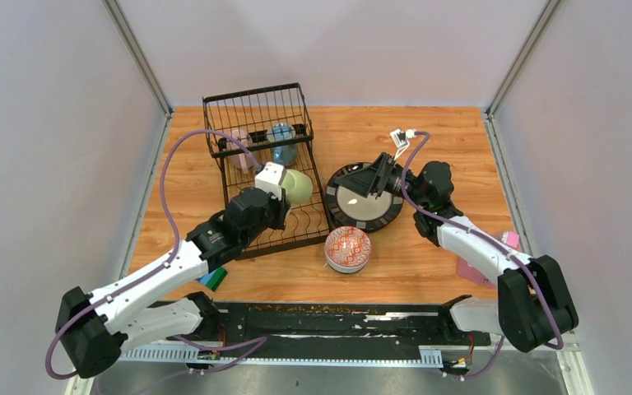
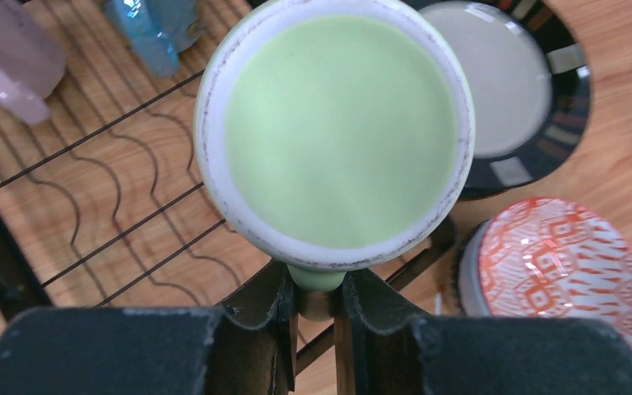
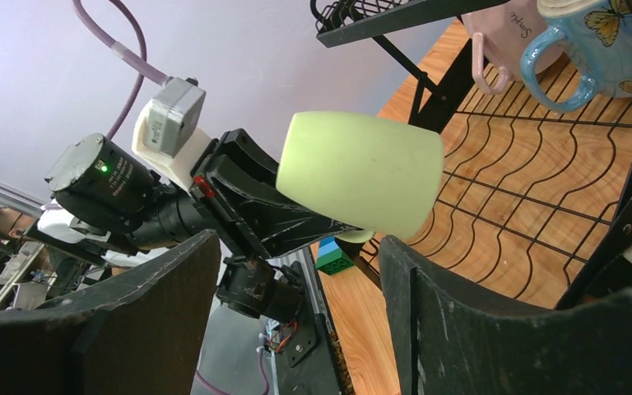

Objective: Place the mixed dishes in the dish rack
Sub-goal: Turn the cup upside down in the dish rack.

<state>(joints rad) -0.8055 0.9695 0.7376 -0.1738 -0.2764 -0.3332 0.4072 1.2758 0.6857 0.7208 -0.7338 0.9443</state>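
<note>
The black wire dish rack stands at the back left. A pink mug and a blue butterfly mug sit in its taller section. My left gripper is shut on the handle of a pale green mug, holding it on its side above the rack's lower tray. A black-rimmed cream plate lies right of the rack, with my right gripper high above it. In the right wrist view the right gripper is open and empty, facing the green mug. A red patterned bowl sits nearer the front.
A blue-green block lies by the left arm near the rack's front corner. A pink container sits partly under the right arm at the table's right edge. Grey walls close in the sides and back.
</note>
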